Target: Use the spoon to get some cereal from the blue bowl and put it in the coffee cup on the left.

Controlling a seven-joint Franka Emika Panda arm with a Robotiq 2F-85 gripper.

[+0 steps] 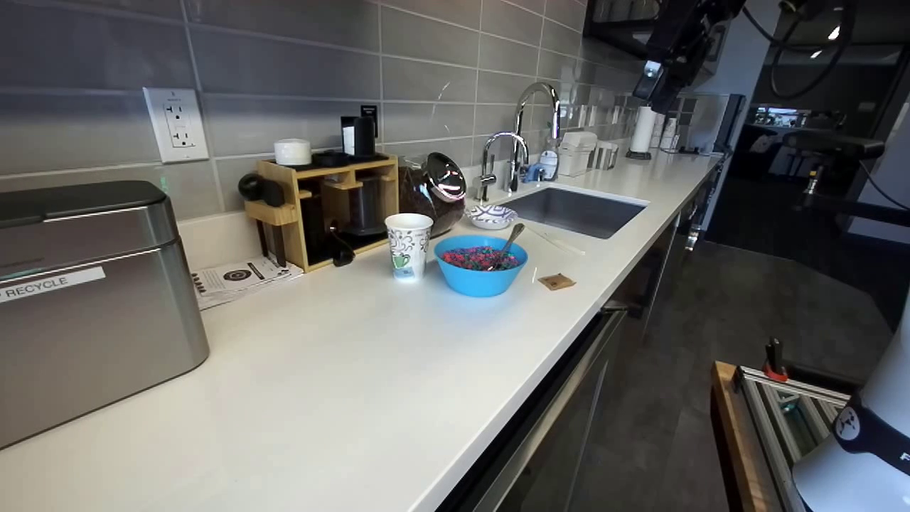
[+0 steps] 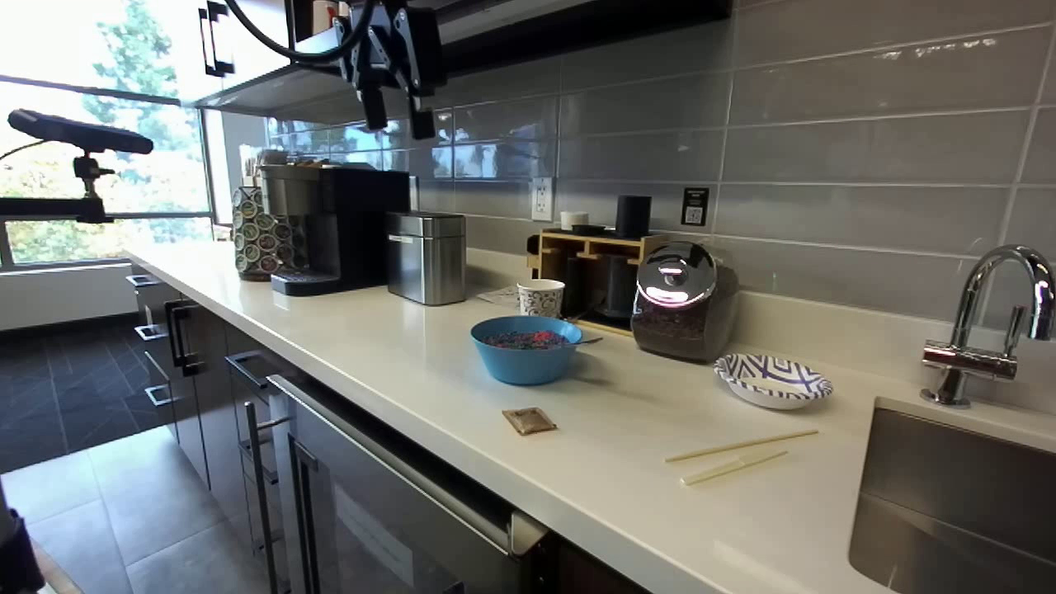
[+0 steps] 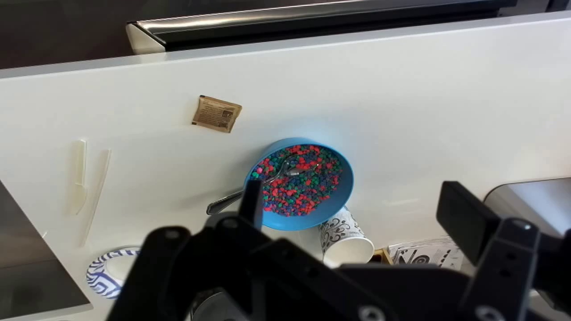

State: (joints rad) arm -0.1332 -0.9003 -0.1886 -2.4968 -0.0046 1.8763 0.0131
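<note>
The blue bowl [image 1: 473,284] stands on the counter and holds red, green and blue cereal bits [image 3: 308,191]. It also shows in an exterior view [image 2: 524,365] and in the wrist view [image 3: 343,194]. The metal spoon [image 3: 225,201] rests in the bowl, its handle over the rim on the sink side; it shows in both exterior views [image 1: 513,236] [image 2: 589,341]. The white patterned paper cup [image 1: 410,249] stands upright beside the bowl, its visible inside white [image 3: 349,252]. My gripper [image 2: 398,120] is open and empty, high above the counter; its fingers are wide apart in the wrist view [image 3: 357,203].
A brown packet [image 2: 530,421] lies near the counter's front edge. A plastic knife [image 2: 734,468], a thin stick [image 2: 742,445] and a paper bowl [image 2: 773,384] are near the sink [image 1: 576,211]. A glass jar [image 2: 685,305], wooden organizer [image 1: 284,235] and steel bin [image 1: 99,306] stand along the wall.
</note>
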